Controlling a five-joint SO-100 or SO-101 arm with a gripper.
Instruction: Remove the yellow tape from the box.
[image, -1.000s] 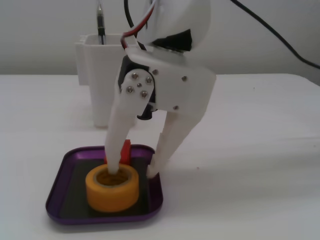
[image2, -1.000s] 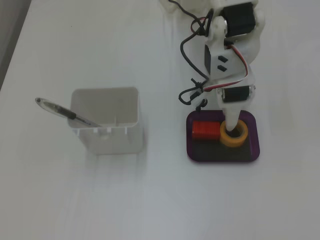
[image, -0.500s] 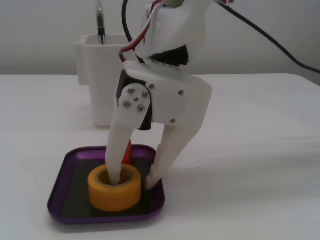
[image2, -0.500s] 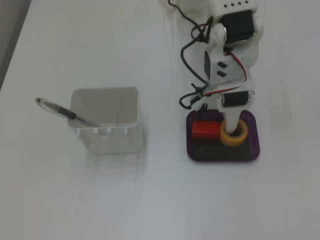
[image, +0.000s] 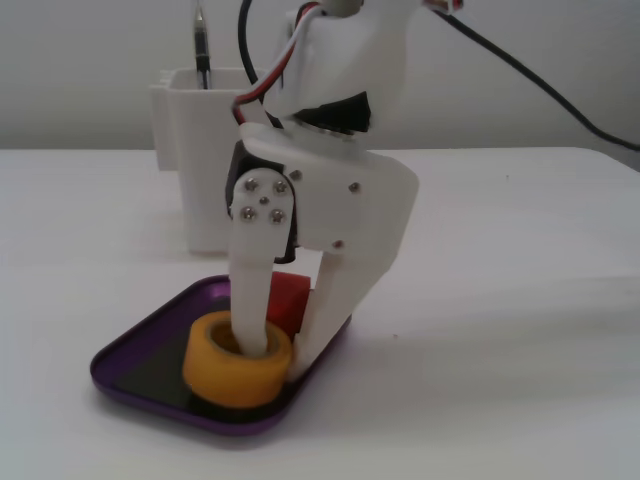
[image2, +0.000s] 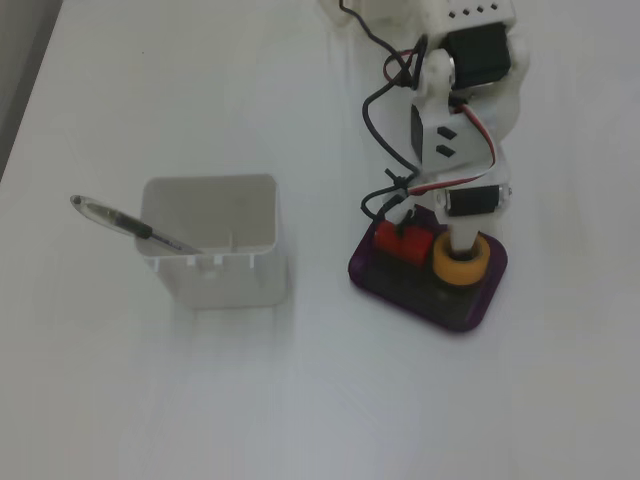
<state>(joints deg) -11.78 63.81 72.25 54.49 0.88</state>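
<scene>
While the box (image: 150, 345) sits on a plain white table (image: 520, 330), the claw (image: 275, 345) pinches the yellow tape (image: 235, 372) wall.

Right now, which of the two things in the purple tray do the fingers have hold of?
The yellow tape: one of the fingers goes down through its hole, the other stands outside its wall. The red block behind it sits untouched.

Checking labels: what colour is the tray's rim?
Purple, metallic; the box rim shows best in the low fixed view.
</scene>
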